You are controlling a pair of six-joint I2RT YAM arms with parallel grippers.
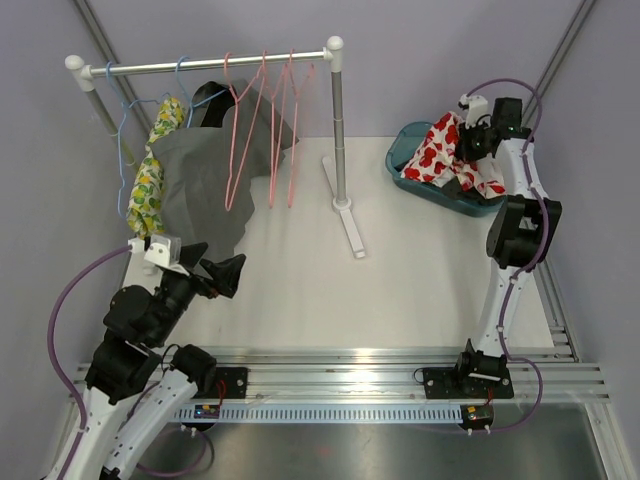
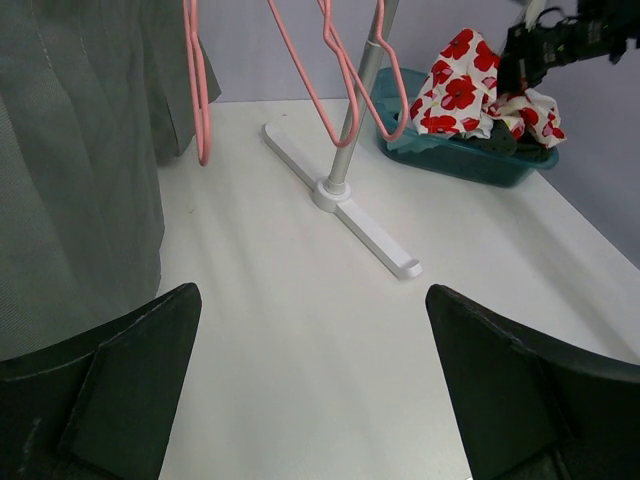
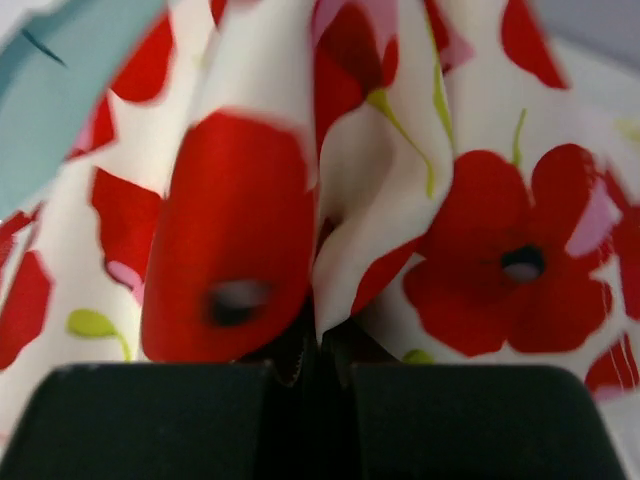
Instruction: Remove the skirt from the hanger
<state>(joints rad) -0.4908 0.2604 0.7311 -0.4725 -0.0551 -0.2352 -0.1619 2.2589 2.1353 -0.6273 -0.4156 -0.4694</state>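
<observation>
Our left gripper (image 1: 222,273) hangs empty, fingers wide apart. Just ahead of it, the grey skirt (image 1: 205,185) hangs from the rack (image 1: 215,65). It looks soft, light and limp, so we judge it is best pinched at the waistband. We count two blue hangers (image 1: 122,150) and three pink hangers (image 1: 268,130). Our right gripper (image 1: 465,140) is clamped on one poppy-print cloth (image 1: 435,150), with one basket (image 1: 405,140) beneath it.

**A:** Where does everything sit, taking the rack (image 1: 338,120) as your mark?

**B:** The rack stands at the back of the desk (image 1: 400,290). Two garments (image 1: 200,190) hang at the left end of its bar, with hangers (image 2: 203,152) to their right.

**A:** And to the right of the rack?

**B:** The bin (image 1: 398,152) sits there. The skirt (image 1: 435,150) lies partly in it, and your right end effector (image 1: 462,143) is at the skirt. Your left end effector (image 1: 228,275) is in front of the rack's left end.
</observation>
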